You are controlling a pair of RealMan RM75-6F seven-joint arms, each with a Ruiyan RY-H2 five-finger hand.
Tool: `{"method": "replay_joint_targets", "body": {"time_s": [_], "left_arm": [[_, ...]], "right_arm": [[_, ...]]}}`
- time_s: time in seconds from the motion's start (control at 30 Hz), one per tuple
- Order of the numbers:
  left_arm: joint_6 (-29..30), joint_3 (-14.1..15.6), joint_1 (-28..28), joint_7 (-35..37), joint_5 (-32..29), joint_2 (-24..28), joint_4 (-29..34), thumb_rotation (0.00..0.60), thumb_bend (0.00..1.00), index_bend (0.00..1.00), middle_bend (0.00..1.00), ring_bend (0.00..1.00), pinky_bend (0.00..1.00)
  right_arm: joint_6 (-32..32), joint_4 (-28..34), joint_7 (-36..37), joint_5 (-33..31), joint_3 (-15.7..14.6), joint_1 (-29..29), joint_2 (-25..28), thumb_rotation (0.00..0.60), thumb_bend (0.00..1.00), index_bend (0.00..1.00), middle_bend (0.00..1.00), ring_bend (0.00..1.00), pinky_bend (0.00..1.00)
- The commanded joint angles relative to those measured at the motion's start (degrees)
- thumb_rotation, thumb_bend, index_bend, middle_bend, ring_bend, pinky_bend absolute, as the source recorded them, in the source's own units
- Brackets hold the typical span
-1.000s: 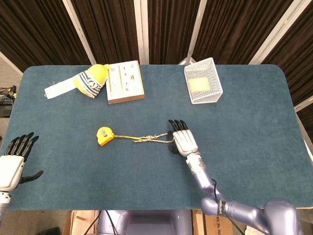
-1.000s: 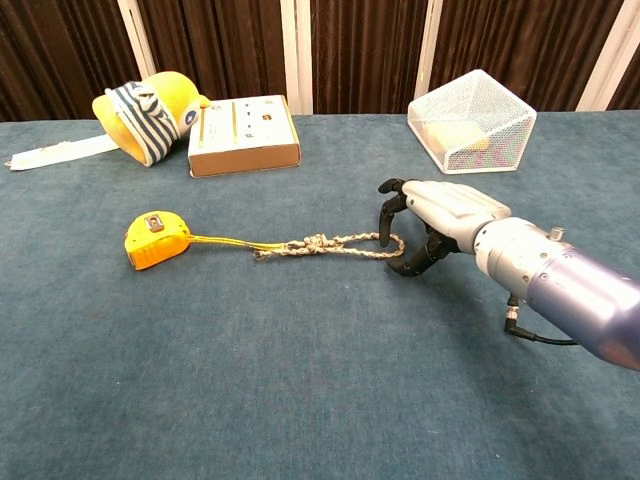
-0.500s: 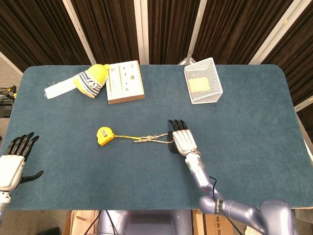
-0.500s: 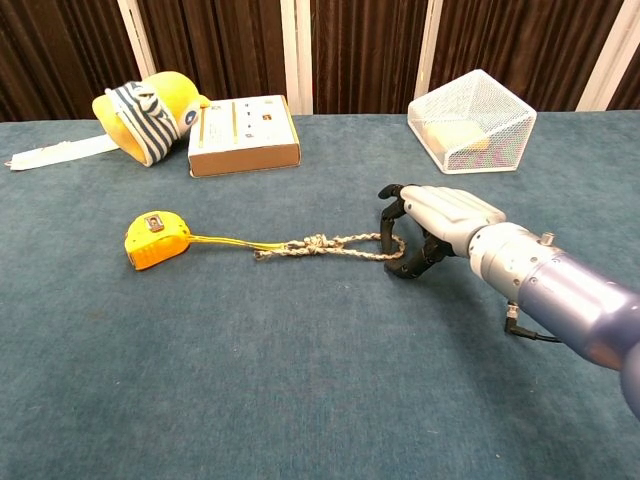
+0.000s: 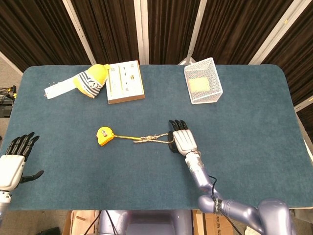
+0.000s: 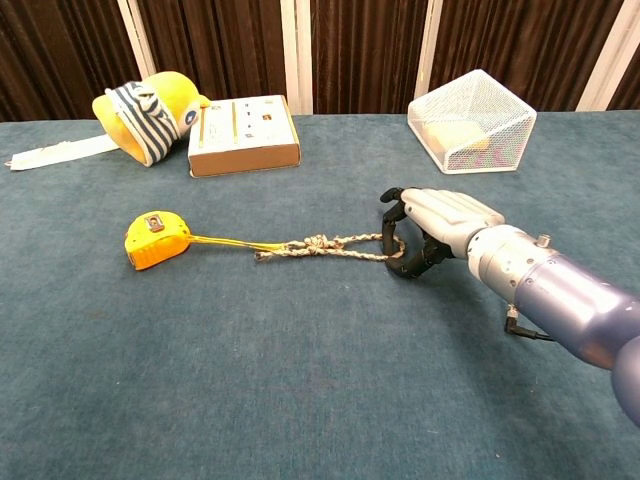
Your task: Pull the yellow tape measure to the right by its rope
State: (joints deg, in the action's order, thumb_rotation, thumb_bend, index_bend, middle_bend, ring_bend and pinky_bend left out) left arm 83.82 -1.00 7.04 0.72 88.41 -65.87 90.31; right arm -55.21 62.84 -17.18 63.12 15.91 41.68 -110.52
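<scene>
The yellow tape measure (image 5: pixel 104 135) (image 6: pixel 155 240) lies left of the table's middle. Its knotted rope (image 5: pixel 149 138) (image 6: pixel 320 244) runs rightward and ends in a loop. My right hand (image 5: pixel 183 141) (image 6: pixel 435 225) sits over that loop end, palm down, its fingers and thumb curled around the loop and gripping it. The rope lies slack on the cloth. My left hand (image 5: pixel 12 164) hovers open at the lower left edge in the head view, far from everything, and is out of the chest view.
A white wire basket (image 5: pixel 203 81) (image 6: pixel 472 120) lies at the back right. A flat box (image 5: pixel 125 81) (image 6: pixel 243 135) and a yellow striped plush (image 5: pixel 90 81) (image 6: pixel 145 112) with a white strap (image 5: pixel 57 89) sit at the back left.
My right hand's fingers have curled in tighter around the rope's loop, which looks as wide as before. The tape measure and my left hand have stayed put.
</scene>
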Motion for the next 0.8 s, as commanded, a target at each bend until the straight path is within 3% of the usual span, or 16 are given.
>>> {"method": "replay_joint_targets", "body": {"time_s": [0.03, 0.47, 0.8], "left_arm": [[-0.04, -0.01, 0.01, 0.02, -0.04, 0.02, 0.04, 0.600, 0.00, 0.00, 0.00, 0.00, 0.00], [-0.01, 0.09, 0.01, -0.13, 0.08, 0.03, 0.09, 0.600, 0.00, 0.00, 0.00, 0.00, 0.00], [0.21, 0.12, -0.03, -0.72, 0.27, -0.08, 0.18, 0.600, 0.00, 0.00, 0.00, 0.00, 0.00]], "right_arm": [[0.02, 0.03, 0.03, -0.24, 0.03, -0.08, -0.07, 0.600, 0.42, 0.61, 0.13, 0.00, 0.00], [-2.29, 6.15, 1.08, -0.01, 0.85, -1.42, 3.05, 0.600, 0.46, 0.64, 0.14, 0.00, 0.00], [-4.19, 13.38, 0.88, -3.63, 3.02, -3.71, 8.16, 0.600, 0.46, 0.64, 0.14, 0.00, 0.00]]}}
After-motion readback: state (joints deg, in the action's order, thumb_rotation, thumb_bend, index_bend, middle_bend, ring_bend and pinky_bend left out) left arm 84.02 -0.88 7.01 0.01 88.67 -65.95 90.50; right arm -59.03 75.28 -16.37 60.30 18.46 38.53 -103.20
